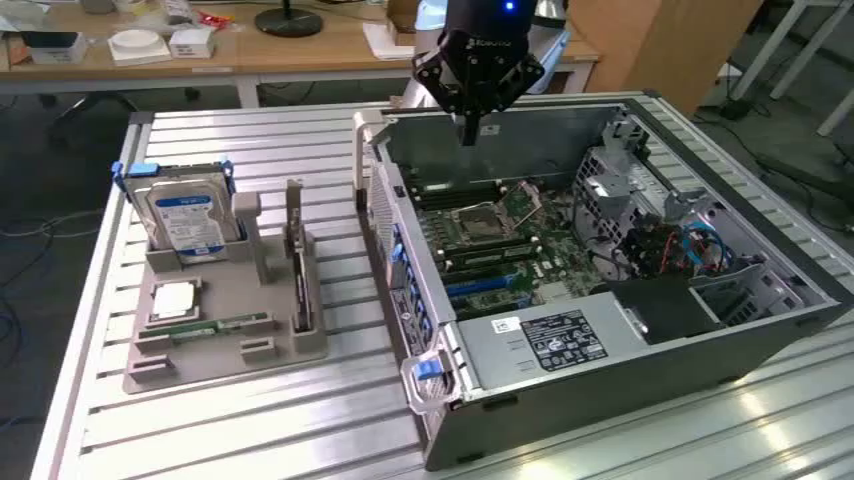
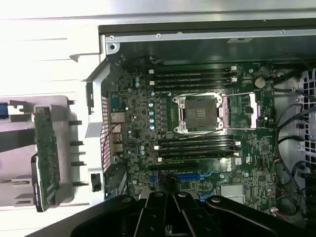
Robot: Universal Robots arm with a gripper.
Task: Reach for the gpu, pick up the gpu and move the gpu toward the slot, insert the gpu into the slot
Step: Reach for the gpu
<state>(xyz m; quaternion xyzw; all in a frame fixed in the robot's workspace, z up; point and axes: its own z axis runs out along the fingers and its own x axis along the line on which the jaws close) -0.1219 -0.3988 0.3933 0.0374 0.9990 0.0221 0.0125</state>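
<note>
Black is the tool (image 1: 470, 132), and it hangs over the back of the open computer case (image 1: 747, 335). Its fingers are pressed together and there is nothing in them. The gpu (image 1: 300, 262) stands on its edge in the grey holder (image 1: 227, 340), well apart from the tool, toward the exterior view's left. The slot (image 1: 489, 284) on the green board inside the case has nothing in it.

I think the step in hand is the reach. To do it well, the tool should open wide, come straight down over the card's top edge, and stay off the hard drive (image 1: 187, 215) nearby.

The surface (image 1: 254, 140) is silver metal with long grooves. Behind it is a wooden desk (image 1: 307, 50) with white boxes (image 1: 140, 45) and a round black lamp foot (image 1: 288, 20).
</note>
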